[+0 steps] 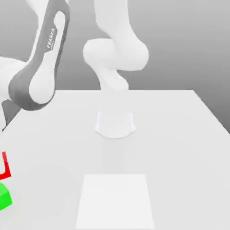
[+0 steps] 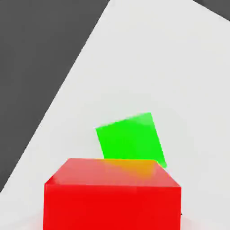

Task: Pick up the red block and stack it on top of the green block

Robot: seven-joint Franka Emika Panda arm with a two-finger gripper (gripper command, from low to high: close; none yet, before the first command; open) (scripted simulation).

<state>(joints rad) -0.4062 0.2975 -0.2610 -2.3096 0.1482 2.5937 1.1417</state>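
Right up close to the hand camera: red block [image 2: 112, 193], fingers hidden, so can't tell open or closed. Just past it, lower down on the white table [image 2: 179, 67]: green block [image 2: 130, 139], sitting skewed.

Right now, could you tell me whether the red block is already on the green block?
Not yet: the red block appears above the green block, offset, in the hand view.

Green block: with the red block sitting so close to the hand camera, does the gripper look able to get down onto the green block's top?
Probably yes. In the hand view the green block's top face is bare, with white table around it and only the red block near it.
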